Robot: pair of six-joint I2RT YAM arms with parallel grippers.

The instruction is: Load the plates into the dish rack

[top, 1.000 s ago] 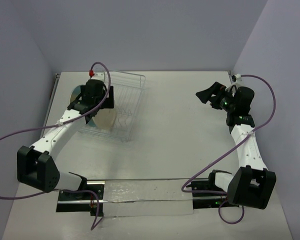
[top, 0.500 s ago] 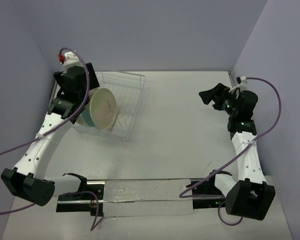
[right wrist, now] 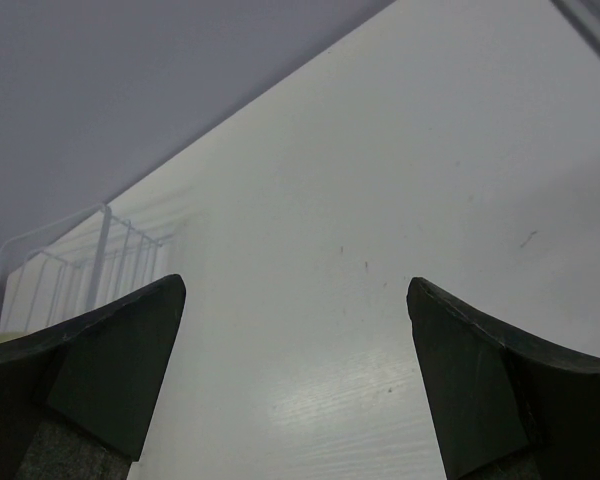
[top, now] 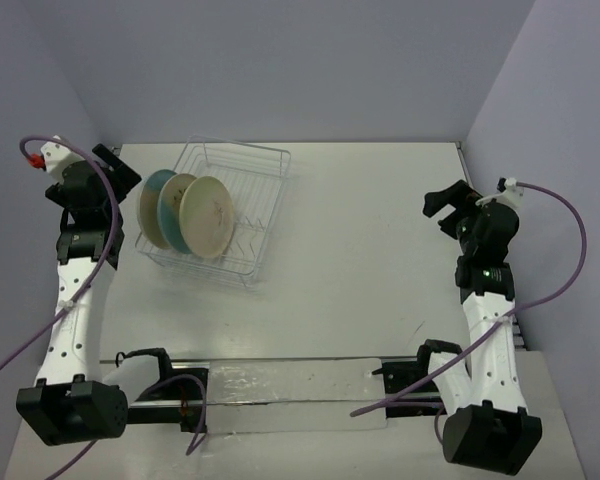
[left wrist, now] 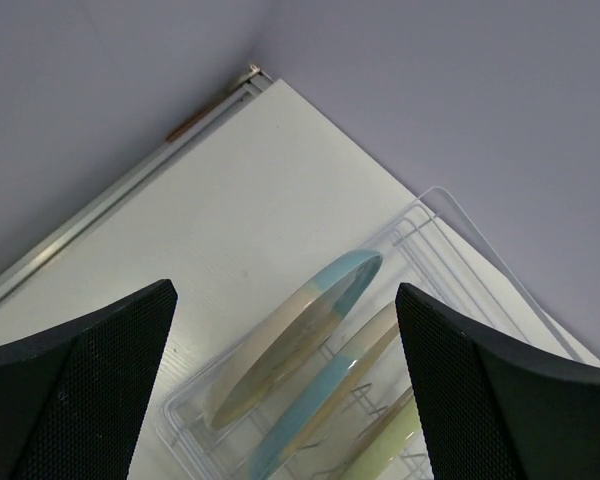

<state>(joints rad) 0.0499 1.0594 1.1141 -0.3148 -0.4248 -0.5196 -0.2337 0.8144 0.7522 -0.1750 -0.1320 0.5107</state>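
Three plates stand on edge side by side in the wire dish rack [top: 265,205] at the back left of the table. The left plate [top: 152,205] and the middle plate [top: 175,212] have light-blue segments; the right plate [top: 212,215] faces the camera, cream. In the left wrist view the plates [left wrist: 300,330] lean in the rack [left wrist: 450,215], the nearest one pale green at the bottom [left wrist: 385,450]. My left gripper [top: 115,170] is open and empty, left of the rack. My right gripper [top: 448,203] is open and empty at the far right.
The table's back left corner has a metal edge strip [left wrist: 180,130]. A purple wall runs close behind and on both sides. A clear plastic strip [top: 290,390] lies between the arm bases. The rack's corner shows in the right wrist view [right wrist: 70,250].
My left gripper has let go of the last plate and drawn back out of the rack to the left. The right arm has pulled back toward the right edge.
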